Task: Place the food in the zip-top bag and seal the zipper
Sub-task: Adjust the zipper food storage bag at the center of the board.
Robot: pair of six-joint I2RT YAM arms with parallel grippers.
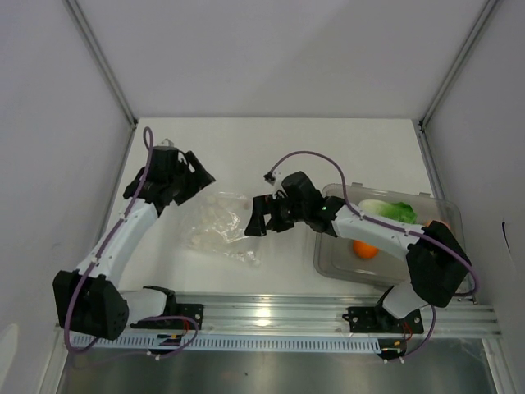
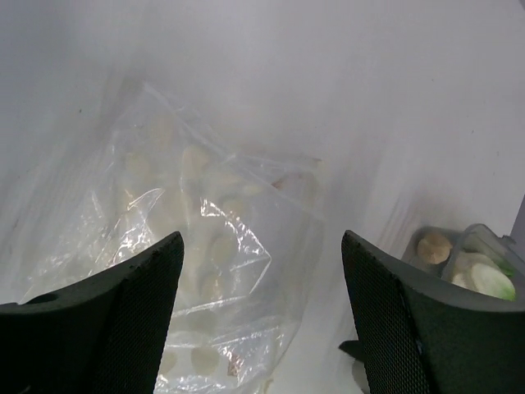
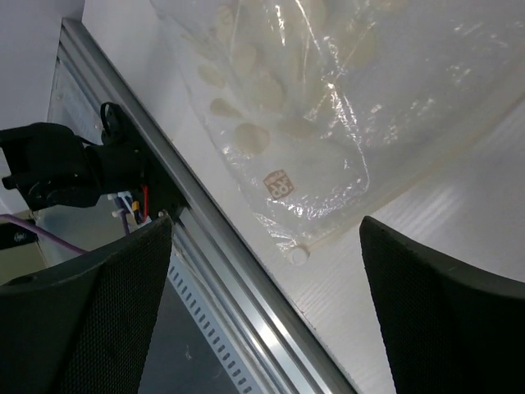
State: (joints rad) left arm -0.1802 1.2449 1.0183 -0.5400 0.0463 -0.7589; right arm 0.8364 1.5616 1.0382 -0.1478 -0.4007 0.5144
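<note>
The clear crinkly zip-top bag [image 1: 217, 226] lies flat on the white table between the two arms; it also shows in the left wrist view [image 2: 205, 238] and the right wrist view [image 3: 328, 98]. A thin pale strip [image 3: 410, 189] runs along its edge nearest the right gripper. My left gripper [image 1: 193, 176] is open and empty above the bag's far left side [image 2: 262, 312]. My right gripper [image 1: 258, 215] is open and empty at the bag's right edge [image 3: 267, 304]. The lettuce [image 1: 390, 209] and the orange [image 1: 365, 249] lie in the clear tray [image 1: 328, 263]. A pale egg-like piece [image 2: 432, 246] sits there too.
The rigid clear tray stands at the right, partly under my right arm. A small reddish-orange spot [image 1: 447, 223] shows at its far right rim. The metal rail [image 1: 271, 316] runs along the table's near edge. White walls enclose the table on three sides.
</note>
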